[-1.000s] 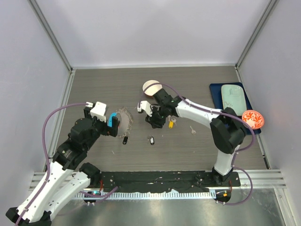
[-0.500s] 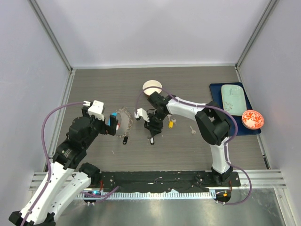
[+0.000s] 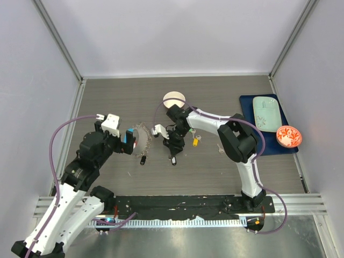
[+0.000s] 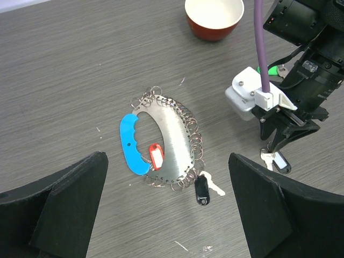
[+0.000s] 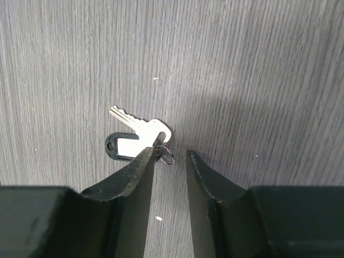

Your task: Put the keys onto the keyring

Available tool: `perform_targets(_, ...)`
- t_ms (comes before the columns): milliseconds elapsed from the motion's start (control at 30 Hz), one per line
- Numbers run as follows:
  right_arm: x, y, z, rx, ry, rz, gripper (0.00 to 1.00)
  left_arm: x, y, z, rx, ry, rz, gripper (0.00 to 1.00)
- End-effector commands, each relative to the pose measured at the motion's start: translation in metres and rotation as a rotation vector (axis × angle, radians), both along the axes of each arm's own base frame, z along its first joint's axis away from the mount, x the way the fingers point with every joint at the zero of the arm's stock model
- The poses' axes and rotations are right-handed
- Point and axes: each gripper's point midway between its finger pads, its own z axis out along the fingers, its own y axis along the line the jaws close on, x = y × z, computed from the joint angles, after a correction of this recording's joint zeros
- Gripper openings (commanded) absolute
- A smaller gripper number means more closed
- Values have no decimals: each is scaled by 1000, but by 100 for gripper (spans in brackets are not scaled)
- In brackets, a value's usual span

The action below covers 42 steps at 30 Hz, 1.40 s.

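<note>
The keyring [image 4: 171,135] lies flat on the table: a silvery crescent plate edged with several small rings, with a curved blue tag [image 4: 130,145] and a red-tagged key [image 4: 155,156] on it. A black-tagged key [image 4: 202,188] rests at its lower edge. My left gripper [image 4: 172,215] hovers open above the keyring [image 3: 143,137]. My right gripper [image 5: 169,157] slants down over another black-tagged key [image 5: 141,128] with a white label. Its tips stand narrowly apart around that key's small ring [image 5: 167,157], nothing clamped. A yellow-tagged key [image 3: 196,142] and a plain key [image 3: 220,149] lie to the right.
A small reddish-brown bowl, white inside [image 3: 174,99], stands behind the right gripper. At the right edge, a dark blue tray [image 3: 247,102] carries a pale green slab [image 3: 267,111], with a red patterned dish [image 3: 289,136] at its corner. A green tag [image 4: 274,69] shows behind the right wrist.
My right gripper has swung nearer and lower, down onto the black-tagged key, and its jaws have narrowed. The left arm has shifted slightly; the keyring and keys lie where they were.
</note>
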Motion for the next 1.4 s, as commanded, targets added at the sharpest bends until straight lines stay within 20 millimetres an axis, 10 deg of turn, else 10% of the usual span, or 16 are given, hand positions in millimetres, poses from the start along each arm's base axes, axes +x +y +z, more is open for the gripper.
perform_targets(0,-6,2,2,-4,37,33,33,3,-4,10,-28,-26,-11,99)
perform_targets(533,-9,-5,9,-30,39,29,8,3,-5,9,-36,-18,-16,100)
perform_targets(1367,-16,19,112,247,-320,-313,2,-8,-33,10,-182,16,-125,100)
